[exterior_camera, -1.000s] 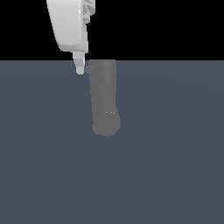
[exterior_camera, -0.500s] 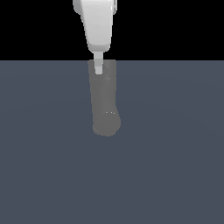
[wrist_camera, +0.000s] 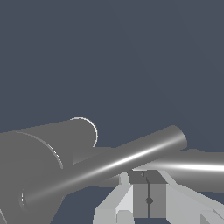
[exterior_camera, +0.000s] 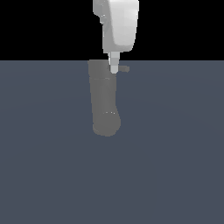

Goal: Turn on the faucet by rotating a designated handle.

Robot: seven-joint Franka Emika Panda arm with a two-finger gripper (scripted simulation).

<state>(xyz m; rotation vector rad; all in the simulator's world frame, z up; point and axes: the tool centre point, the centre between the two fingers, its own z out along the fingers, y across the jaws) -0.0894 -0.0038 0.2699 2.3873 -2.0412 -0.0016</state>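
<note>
The gripper (wrist_camera: 148,200) – fingers pressed together, grasping nothing – is hanging at the faucet's (exterior_camera: 104,103) top; the handle (exterior_camera: 124,68) is jutting sideways toward the exterior view's right, just beside it.

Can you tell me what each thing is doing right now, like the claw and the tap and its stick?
claw: shut, holding nothing, right beside the handle.
handle: sticking sideways out of the faucet, not gripped.
faucet: sits on the floor, no water showing.
</note>
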